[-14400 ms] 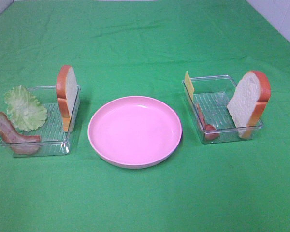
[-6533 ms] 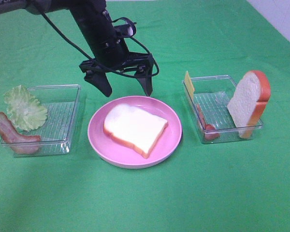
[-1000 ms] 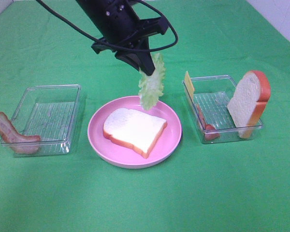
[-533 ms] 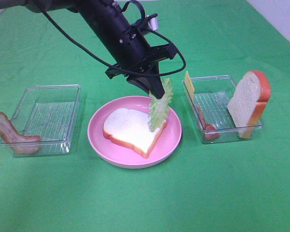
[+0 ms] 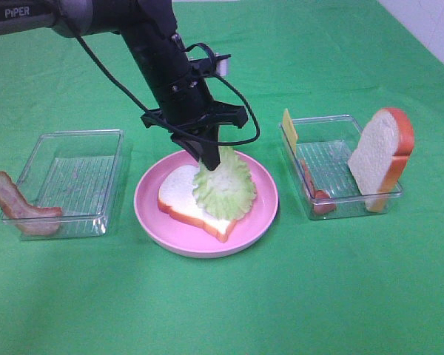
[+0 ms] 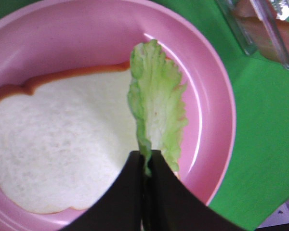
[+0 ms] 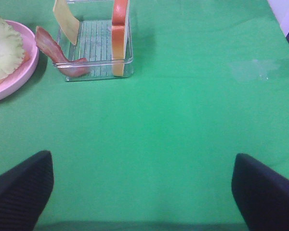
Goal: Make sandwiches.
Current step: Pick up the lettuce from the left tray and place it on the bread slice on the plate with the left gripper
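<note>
Desk [image 5: 222, 318] under a green cloth [image 5: 370, 288] fills the high view from edge to edge. Over it, the black left arm [image 5: 155, 52] comes in from the upper left of the frame. "PIPER" is written in white on its casing at the very corner, and its base is cut off there.

The round pink plate [image 5: 265, 214] sits mid-frame. The clear left tray [image 5: 78, 137] and the clear right tray [image 5: 333, 120] flank it, each near the plate but apart from it.

The flat bread slice [image 5: 179, 198] lies on the plate, white face up. The upright bread slice [image 5: 381, 151] stands on edge at the right tray's far right end.

The lettuce leaf [image 5: 223, 191] spreads over the right part of the flat slice. The left hand [image 5: 209, 161] pinches its upper end, fingers closed tight on it. The left wrist view shows that pinch close up, with the leaf's free end reaching past the crust. The leaf does not yet rest fully on the bread.

The left bacon strip [image 5: 15, 203] hangs over the left tray's left wall. The right bacon strip [image 5: 316, 198] leans inside the right tray, half hidden by its wall from above and plainer in the right wrist view. The yellow cheese square [image 5: 289, 127] is propped at that tray's upper left corner.

The right hand [image 7: 142, 161] is outside the high view. Its own wrist view shows two dark fingertips spread wide over bare cloth.
</note>
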{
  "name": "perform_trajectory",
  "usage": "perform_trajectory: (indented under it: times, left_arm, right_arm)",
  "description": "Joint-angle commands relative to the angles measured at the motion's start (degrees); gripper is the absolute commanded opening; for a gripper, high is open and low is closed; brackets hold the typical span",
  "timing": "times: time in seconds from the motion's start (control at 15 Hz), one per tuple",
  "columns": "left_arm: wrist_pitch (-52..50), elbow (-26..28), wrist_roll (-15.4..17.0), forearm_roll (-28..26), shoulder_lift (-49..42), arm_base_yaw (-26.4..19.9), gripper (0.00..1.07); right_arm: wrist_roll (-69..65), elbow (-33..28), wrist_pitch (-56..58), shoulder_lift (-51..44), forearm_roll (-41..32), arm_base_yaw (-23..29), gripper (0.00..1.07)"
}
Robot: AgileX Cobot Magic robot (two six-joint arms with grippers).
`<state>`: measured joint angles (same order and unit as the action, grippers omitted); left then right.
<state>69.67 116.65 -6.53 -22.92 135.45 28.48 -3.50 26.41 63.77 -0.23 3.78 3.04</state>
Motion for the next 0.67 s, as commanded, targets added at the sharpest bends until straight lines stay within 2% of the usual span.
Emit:
perform_trajectory:
  times: [0.07, 0.13, 0.27, 0.33, 0.4, 0.47, 0.53, 0.6, 0.67]
  left_arm:
    - [3.95, 0.23, 1.03, 1.66, -0.06, -0.06, 0.0]
    - [3.5, 0.23, 1.03, 1.66, -0.06, -0.06, 0.0]
    - [3.61, 0.23, 1.03, 1.66, -0.06, -0.06, 0.08]
    - [3.78, 0.23, 1.03, 1.66, -0.06, -0.06, 0.21]
    - [4.01, 0.23, 1.03, 1.66, -0.06, -0.06, 0.4]
    - [4.53, 0.23, 1.03, 1.66, -0.06, -0.06, 0.7]
    - [4.87, 0.23, 1.03, 1.72, -0.06, -0.06, 0.94]
    - [4.93, 0.23, 1.26, 1.78, -0.11, -0.06, 1.01]
    - [5.27, 0.29, 1.49, 2.41, -0.11, -0.06, 1.01]
  right_arm:
    - [0.52, -0.34, -0.63, -1.78, -0.29, -0.4, 0.97]
    - [0.52, -0.34, -0.63, -1.78, -0.29, -0.4, 0.97]
    - [0.52, -0.34, -0.63, -1.78, -0.29, -0.4, 0.97]
    - [0.52, -0.34, -0.63, -1.78, -0.29, -0.4, 0.97]
    - [0.52, -0.34, -0.63, -1.78, -0.29, -0.4, 0.97]
    - [0.52, -0.34, -0.63, -1.78, -0.29, -0.4, 0.97]
    - [0.52, -0.34, -0.63, -1.78, -0.29, -0.4, 0.97]
    - [0.52, -0.34, -0.63, -1.78, -0.29, -0.4, 0.97]
    - [0.52, -0.34, -0.63, -1.78, -0.29, -0.4, 0.97]
